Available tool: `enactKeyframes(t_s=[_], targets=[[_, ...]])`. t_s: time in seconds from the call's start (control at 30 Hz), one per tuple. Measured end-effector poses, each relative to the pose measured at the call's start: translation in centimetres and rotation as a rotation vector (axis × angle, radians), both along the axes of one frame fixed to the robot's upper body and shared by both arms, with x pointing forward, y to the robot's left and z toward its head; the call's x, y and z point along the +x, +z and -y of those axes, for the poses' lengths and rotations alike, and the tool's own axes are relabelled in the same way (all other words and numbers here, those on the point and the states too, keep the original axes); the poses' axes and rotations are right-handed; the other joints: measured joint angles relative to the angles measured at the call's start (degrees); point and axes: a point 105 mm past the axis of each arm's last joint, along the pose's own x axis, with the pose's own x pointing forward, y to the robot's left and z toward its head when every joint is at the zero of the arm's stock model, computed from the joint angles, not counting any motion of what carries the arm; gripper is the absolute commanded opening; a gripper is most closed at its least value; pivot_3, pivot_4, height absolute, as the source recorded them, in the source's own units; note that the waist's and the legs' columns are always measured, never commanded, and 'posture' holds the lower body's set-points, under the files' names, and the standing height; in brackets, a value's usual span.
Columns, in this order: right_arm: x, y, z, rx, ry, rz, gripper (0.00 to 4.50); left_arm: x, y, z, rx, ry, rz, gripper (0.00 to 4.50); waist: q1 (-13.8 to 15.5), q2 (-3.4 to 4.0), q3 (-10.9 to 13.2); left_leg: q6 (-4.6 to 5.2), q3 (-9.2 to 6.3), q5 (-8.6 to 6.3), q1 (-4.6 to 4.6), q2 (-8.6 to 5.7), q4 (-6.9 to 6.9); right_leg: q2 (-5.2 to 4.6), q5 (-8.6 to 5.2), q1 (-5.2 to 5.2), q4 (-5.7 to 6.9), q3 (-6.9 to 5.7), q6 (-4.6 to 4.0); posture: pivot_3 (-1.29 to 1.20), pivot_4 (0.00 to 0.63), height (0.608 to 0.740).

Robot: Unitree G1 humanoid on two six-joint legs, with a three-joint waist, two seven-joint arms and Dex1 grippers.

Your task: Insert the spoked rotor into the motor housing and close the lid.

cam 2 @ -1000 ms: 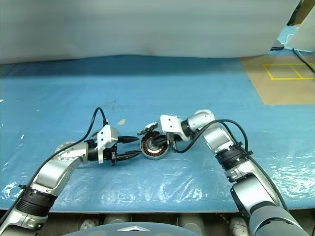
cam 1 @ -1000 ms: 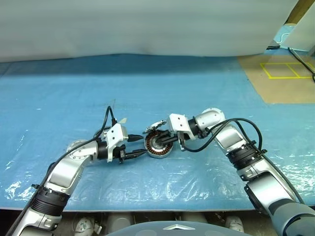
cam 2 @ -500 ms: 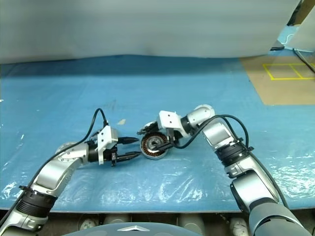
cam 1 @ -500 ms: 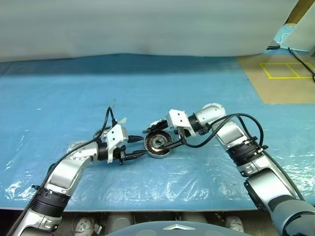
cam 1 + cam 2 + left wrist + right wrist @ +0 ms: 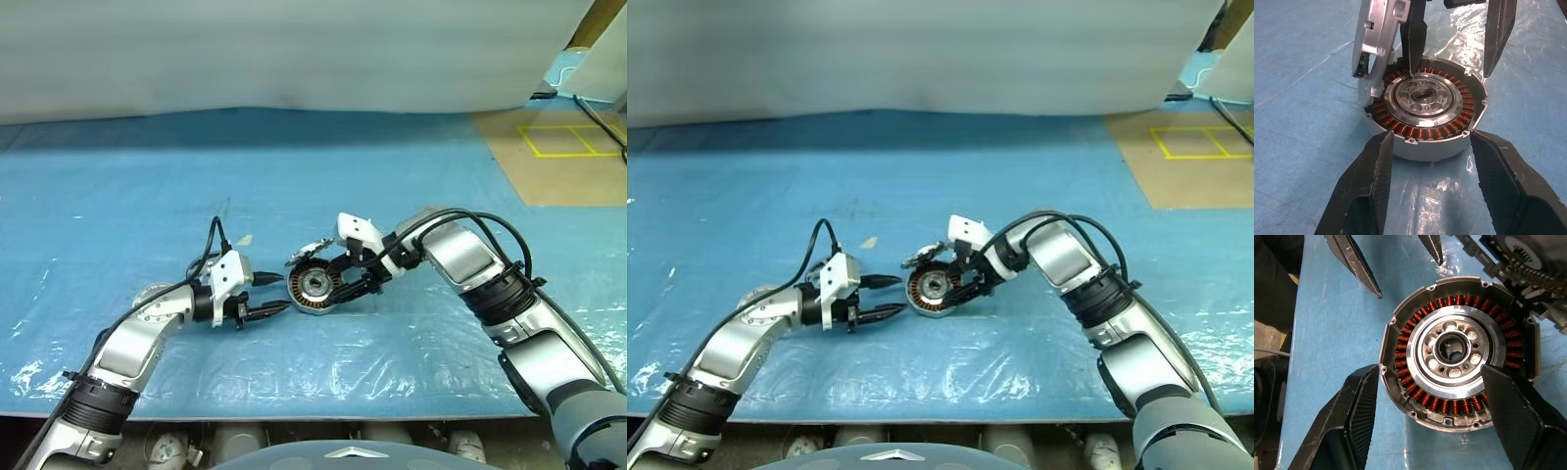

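The motor housing (image 5: 313, 286) lies flat on the blue sheet, its copper windings (image 5: 1400, 352) facing up. Inside the winding ring sits the spoked rotor (image 5: 1420, 340), a grey hub with round holes. The lid (image 5: 313, 247) stands tilted at the housing's far rim, its toothed face (image 5: 1520, 247) showing. My right gripper (image 5: 339, 284) hangs open above the housing, one finger (image 5: 1347, 426) outside the rim and the other (image 5: 1518, 421) over the windings. My left gripper (image 5: 280, 292) is open beside the housing, its fingertips (image 5: 1383, 147) just short of the wall.
A crinkled clear film covers the blue table (image 5: 147, 196). The table's front edge (image 5: 294, 419) runs close below both arms. Brown floor with yellow tape (image 5: 563, 142) lies at the back right. A white sheet (image 5: 294, 59) hangs behind the table.
My right gripper has opened and its wrist has tipped downward over the housing, leaving the rotor in the winding ring. The left arm and the housing have kept still.
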Motion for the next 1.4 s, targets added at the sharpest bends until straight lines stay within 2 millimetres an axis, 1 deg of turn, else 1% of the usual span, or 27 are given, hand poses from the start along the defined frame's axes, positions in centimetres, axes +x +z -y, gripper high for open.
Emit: enactKeyframes(t_s=[0.1,0.2,0.4,0.73,1.03,1.13,1.4], targets=[[0.1,0.3,-0.5,-0.026,-0.037,-0.029,3.42,0.0,0.0,0.0,0.001,-0.001,0.005,2.55,0.09,0.0,0.0,-0.01,0.0,0.0,0.0,0.01,0.0,0.0,0.0,0.0,0.02,-0.01,0.0,0.0,0.15,0.74],[0.0,0.4,-0.4,-0.027,-0.059,-0.06,3.42,-0.1,-0.1,0.0,0.0,0.0,0.003,2.55,0.2,0.0,0.0,-0.01,0.0,0.0,-0.02,0.0,0.0,-0.01,0.01,0.0,0.01,-0.01,0.01,0.0,0.15,0.74],[-0.7,0.5,-0.7,-0.026,-0.038,-0.088,3.42,-0.2,-0.2,-0.1,-0.001,0.0,0.004,2.55,0.16,0.01,0.0,-0.01,0.0,0.0,-0.01,0.01,0.0,0.0,0.07,0.0,0.02,-0.01,0.12,0.0,0.15,0.74],[-0.9,0.8,-1.1,-0.008,-0.041,-0.108,3.42,-0.3,-0.3,-0.1,-0.004,0.004,0.003,2.55,0.2,0.01,0.0,-0.01,0.0,0.0,0.0,0.01,0.01,0.0,0.08,-0.01,0.07,-0.01,0.14,0.0,0.15,0.74],[-0.9,0.3,-2.6,0.004,-0.082,-0.144,3.42,-0.2,-0.3,0.0,-0.009,0.01,0.004,2.55,0.23,0.01,0.0,-0.02,0.0,0.0,0.02,0.01,0.04,-0.01,0.06,0.0,0.11,-0.01,0.1,0.0,0.15,0.74],[-0.7,0.0,-2.5,-0.004,-0.098,-0.146,3.42,-0.2,-0.3,0.0,-0.009,0.01,0.005,2.55,0.23,0.01,0.0,-0.02,0.0,0.0,0.02,0.01,0.04,-0.01,0.06,0.0,0.12,-0.01,0.1,0.0,0.15,0.74],[-0.6,-0.1,-2.3,-0.058,-0.074,-0.113,3.42,-0.2,-0.3,0.1,-0.012,0.013,0.006,2.55,0.28,0.01,0.0,-0.03,0.0,0.0,0.05,0.0,0.12,-0.02,0.06,0.01,0.23,0.0,0.11,0.0,0.15,0.74]])
